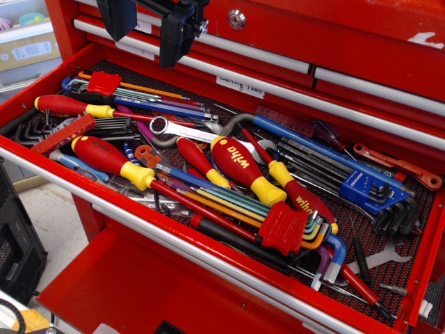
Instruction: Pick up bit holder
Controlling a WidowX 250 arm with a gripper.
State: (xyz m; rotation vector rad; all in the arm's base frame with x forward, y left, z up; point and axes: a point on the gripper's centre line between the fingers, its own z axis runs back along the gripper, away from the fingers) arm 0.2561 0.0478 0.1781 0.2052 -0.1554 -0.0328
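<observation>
- Drawer, red metal and open (208, 261), crowded with hand tools, lies below the tool.
- Tool, dark blue-black (149, 24), hangs at the top edge; its opening cannot be judged, and it holds nothing visible.
- Bit holder, narrow flat red plastic bar (64, 133), lies lower left of the tool, among black hex keys.

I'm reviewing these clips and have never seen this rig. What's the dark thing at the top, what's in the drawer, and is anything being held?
One camera looks down into an open red tool drawer. The dark blue and black part at the top is the robot's pincer, hanging above the tools and holding nothing; its jaws look spread. The drawer holds red-and-yellow screwdrivers, hex key sets and a wrench. The bit holder, a flat red bar, lies at the left, untouched.
</observation>
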